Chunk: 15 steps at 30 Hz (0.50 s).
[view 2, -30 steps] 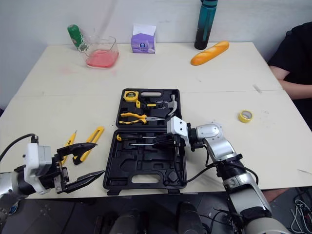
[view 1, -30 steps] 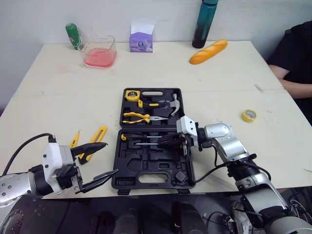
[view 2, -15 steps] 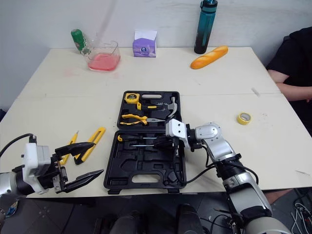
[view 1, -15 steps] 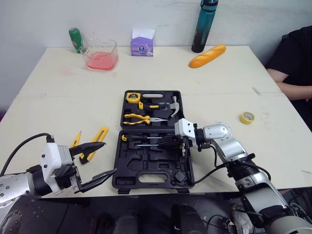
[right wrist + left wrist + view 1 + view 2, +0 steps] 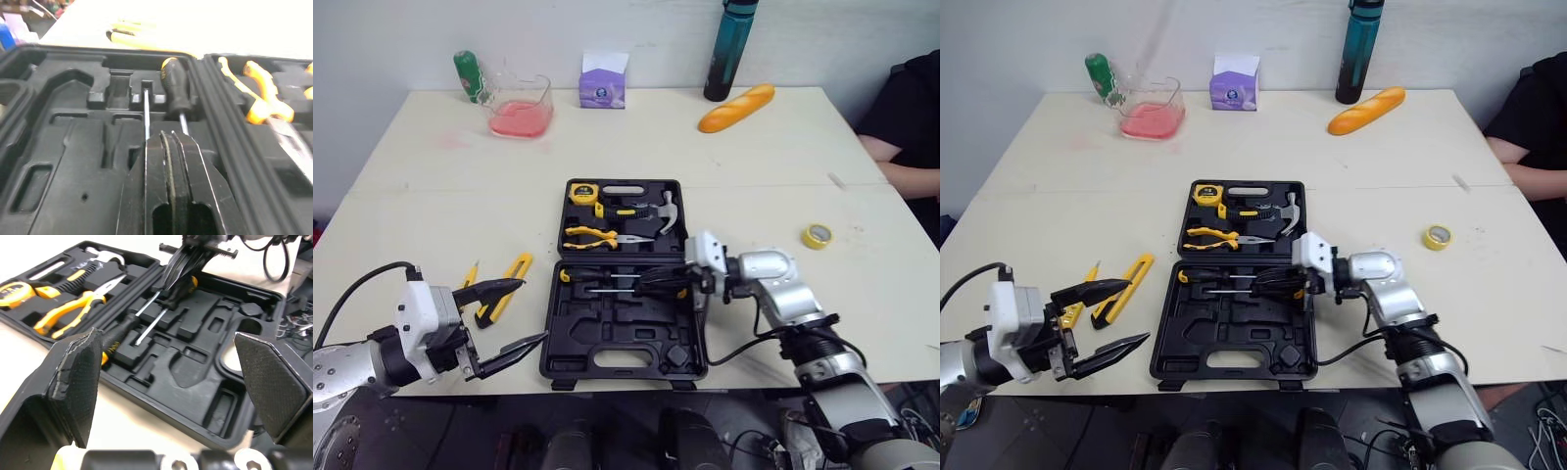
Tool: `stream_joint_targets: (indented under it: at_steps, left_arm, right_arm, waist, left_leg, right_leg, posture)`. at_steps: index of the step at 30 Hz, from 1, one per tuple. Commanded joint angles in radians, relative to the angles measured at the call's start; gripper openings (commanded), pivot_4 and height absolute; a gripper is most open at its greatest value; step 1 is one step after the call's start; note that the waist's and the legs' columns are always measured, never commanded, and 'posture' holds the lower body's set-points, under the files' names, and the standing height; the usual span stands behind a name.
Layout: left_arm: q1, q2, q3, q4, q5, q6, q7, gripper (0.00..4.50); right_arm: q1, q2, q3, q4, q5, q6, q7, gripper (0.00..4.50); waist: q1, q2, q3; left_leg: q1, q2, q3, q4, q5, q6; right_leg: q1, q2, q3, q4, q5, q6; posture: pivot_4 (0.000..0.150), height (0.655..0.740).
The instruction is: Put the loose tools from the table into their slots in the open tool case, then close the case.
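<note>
**Right hand closed in the case, left hand open beside it**

The pale counter stands against a plain white wall. A faint seam crosses the counter just behind the open case. Along the far edge stand a green bottle, a glass jug with something pink in it, a purple box, a teal bottle and a loaf. A person in black sits at the right end, forearm resting on the top. A yellow tape roll lies alone, right of the case.

The case lies flat in the middle of the counter. Its far half holds a tape measure, pliers and a hammer. Two screwdrivers lie in the near half.

The right hand reaches in from the right. Its fingers are pressed together, tips low over the screwdriver shafts. Nothing is pinched between them.

The left hand hangs at the near edge, left of the case, fingers spread wide and empty. A yellow knife lies loose on the counter just by its upper finger. A smaller yellow tool lies beside the knife.
</note>
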Motion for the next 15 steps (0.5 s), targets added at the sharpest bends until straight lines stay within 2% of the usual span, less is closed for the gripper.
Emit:
stream_joint_targets:
  at_steps: [1, 4, 5, 8, 14, 15]
  left_arm:
    - [0.002, -0.006, 0.055, 0.026, -0.004, -0.020, 0.006, 4.50]
    - [0.019, -0.013, 0.117, 0.093, 0.017, -0.048, 0.003, 4.50]
    - [0.026, -0.013, 0.148, 0.127, 0.020, -0.055, -0.001, 4.50]
    - [0.047, -0.018, 0.204, 0.172, 0.031, -0.082, -0.002, 4.50]
    - [0.111, -0.042, 0.384, 0.323, 0.067, -0.156, 0.010, 4.50]
    - [0.121, -0.050, 0.408, 0.355, 0.077, -0.175, 0.016, 4.50]
  right_arm:
    - [0.013, -0.062, -0.084, -0.094, 0.070, 0.057, 0.013, 0.09]
    - [0.030, -0.162, -0.183, -0.119, 0.112, 0.122, -0.001, 0.09]
    - [0.038, -0.211, -0.222, -0.108, 0.112, 0.120, 0.000, 0.34]
    - [0.060, -0.295, -0.278, -0.086, 0.094, 0.112, -0.022, 1.45]
    - [0.067, -0.517, -0.451, 0.231, 0.005, -0.059, -0.144, 4.48]
    - [0.070, -0.548, -0.466, 0.297, -0.014, -0.100, -0.165, 4.48]
  waist:
    - [0.000, 0.000, 0.000]
    - [-0.001, 0.000, 0.000]
    - [0.000, 0.000, 0.001]
    - [0.001, 0.001, 0.003]
    - [0.000, -0.001, 0.006]
    - [0.000, -0.001, 0.006]
  left_leg:
    - [-0.002, 0.000, 0.000, 0.000, 0.000, 0.000]
    - [-0.008, 0.000, 0.001, 0.001, 0.001, 0.001]
    - [-0.008, 0.000, 0.002, 0.001, 0.001, 0.001]
    - [-0.009, -0.002, 0.003, 0.001, 0.001, 0.003]
    - [-0.009, -0.004, 0.004, 0.001, 0.001, 0.005]
    - [-0.009, -0.004, 0.004, 0.001, 0.001, 0.005]
  right_leg:
    - [-0.001, 0.000, 0.000, 0.001, 0.000, 0.000]
    - [-0.008, 0.001, -0.003, 0.004, 0.000, 0.001]
    - [-0.008, 0.001, -0.006, 0.004, 0.000, 0.001]
    - [-0.009, 0.003, -0.009, 0.003, 0.000, 0.001]
    - [-0.009, 0.000, -0.009, -0.002, 0.002, 0.003]
    - [-0.009, 0.000, -0.009, -0.002, 0.002, 0.003]
  posture:
    - [0.150, 0.7400]
    - [0.150, 0.7400]
    - [0.150, 0.7400]
    - [0.150, 0.7400]
    - [0.150, 0.7400]
    - [0.150, 0.7400]
